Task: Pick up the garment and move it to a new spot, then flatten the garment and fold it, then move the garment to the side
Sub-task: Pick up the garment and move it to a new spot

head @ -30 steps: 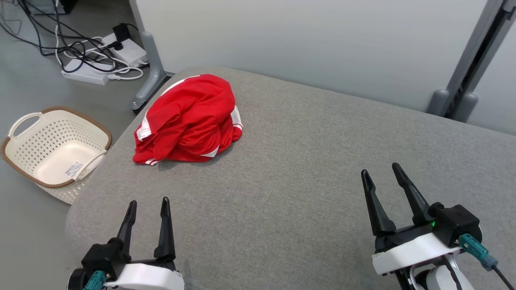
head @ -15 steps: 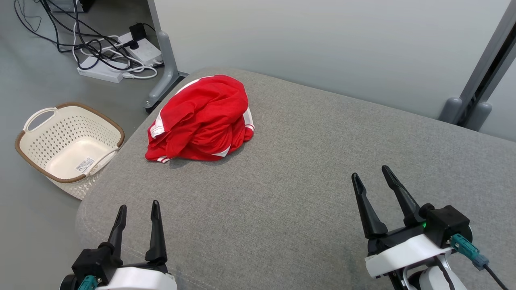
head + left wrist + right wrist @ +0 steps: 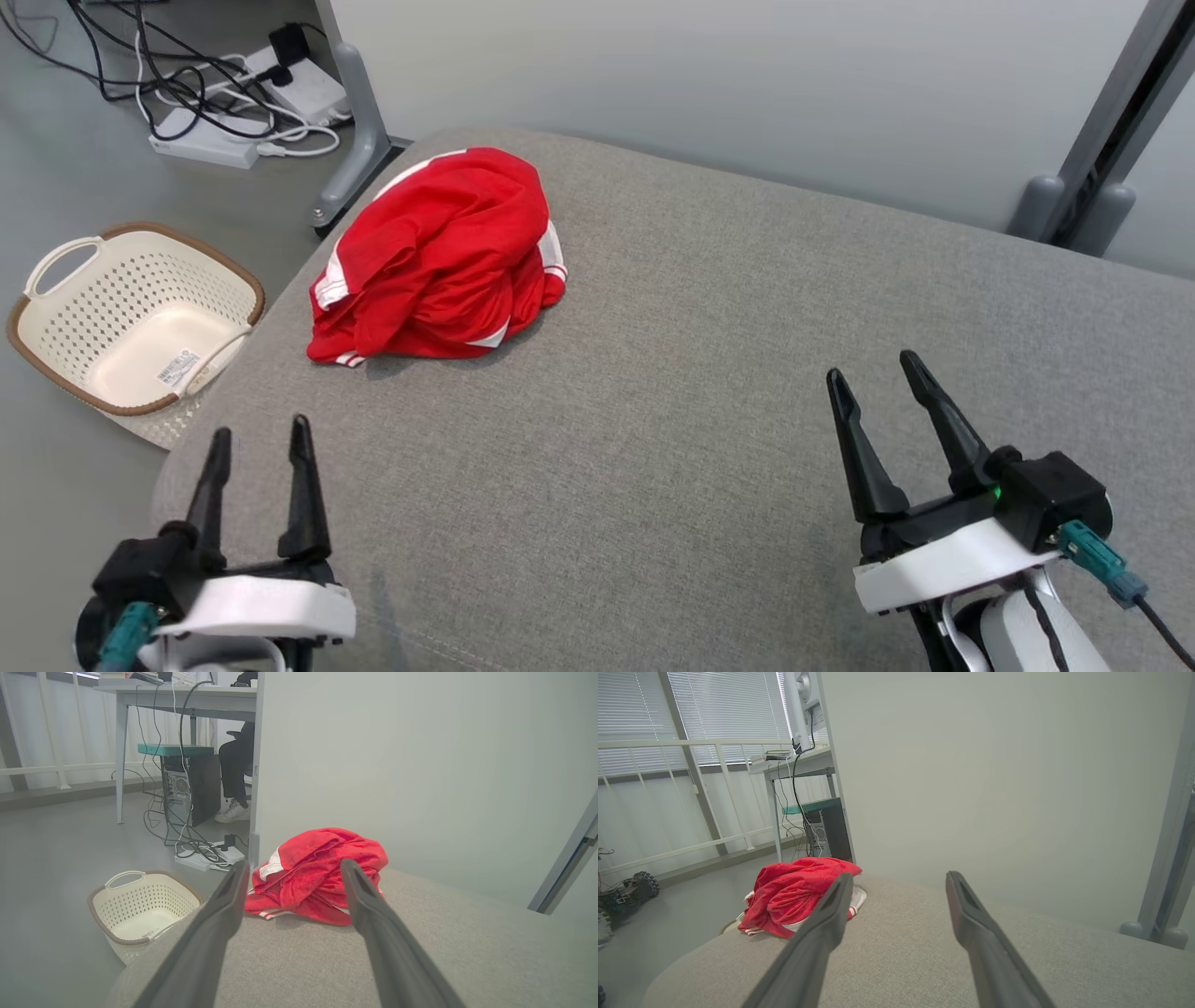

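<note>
1. My head camera sits up high and looks forward and down at the grey cushion (image 3: pixel 653 420). I see the left gripper (image 3: pixel 260 429) at the bottom left and the right gripper (image 3: pixel 872 366) at the bottom right, both well above it.
2. My left wrist camera sits low, above the cushion top. It looks along its own two fingers (image 3: pixel 217 924), straight at the red garment (image 3: pixel 317 872), with the white basket (image 3: pixel 145 898) on the floor to its left.
3. My right wrist camera is low too. It faces the pale wall (image 3: pixel 994 765), and the garment sits off to its left.
4. All three views share the garment and cushion. The head and left wrist views share the basket.
</note>
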Robot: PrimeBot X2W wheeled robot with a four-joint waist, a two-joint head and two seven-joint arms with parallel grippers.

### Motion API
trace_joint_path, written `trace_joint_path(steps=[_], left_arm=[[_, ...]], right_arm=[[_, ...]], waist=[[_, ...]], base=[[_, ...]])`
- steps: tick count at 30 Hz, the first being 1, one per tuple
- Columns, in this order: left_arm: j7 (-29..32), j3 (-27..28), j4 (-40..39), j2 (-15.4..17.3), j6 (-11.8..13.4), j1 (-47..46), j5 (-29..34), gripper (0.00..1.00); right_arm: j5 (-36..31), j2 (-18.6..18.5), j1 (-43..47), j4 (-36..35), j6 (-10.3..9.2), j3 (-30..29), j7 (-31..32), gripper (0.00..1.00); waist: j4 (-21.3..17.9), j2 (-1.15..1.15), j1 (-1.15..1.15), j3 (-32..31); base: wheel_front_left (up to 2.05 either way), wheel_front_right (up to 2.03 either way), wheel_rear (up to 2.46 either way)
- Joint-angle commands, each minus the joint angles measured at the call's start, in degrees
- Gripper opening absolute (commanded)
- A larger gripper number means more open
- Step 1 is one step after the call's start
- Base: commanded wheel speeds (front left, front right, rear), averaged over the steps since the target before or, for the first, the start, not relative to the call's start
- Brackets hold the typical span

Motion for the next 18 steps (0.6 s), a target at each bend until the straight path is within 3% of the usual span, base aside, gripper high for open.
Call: trace_joint_path(steps=[1, 9, 18], left_arm=[[-0.15, 1.31, 0.38, 0.27, -0.82, -1.76, 0.04, 1.0], [0.84, 5.13, 10.2, 4.63, -7.34, -13.75, -0.89, 1.0], [14.14, 2.93, 23.39, 11.37, -9.75, -31.52, -4.65, 1.0]], right_arm=[[-0.7, -0.31, -0.92, -0.41, 0.06, -0.22, -0.15, 1.0], [-4.52, -0.33, -4.71, -2.26, 0.04, -1.51, -0.14, 1.0], [-6.66, -0.78, -7.56, -3.07, 0.04, -1.65, -0.15, 1.0]], waist=[[-1.21, 0.0, 0.0, 2.06], [-3.46, 0.0, 0.0, 9.83], [-5.25, 0.0, 0.0, 16.96]], base=[[0.0, 0.0, 0.0], [0.0, 0.0, 0.0], [0.0, 0.0, 0.0]])
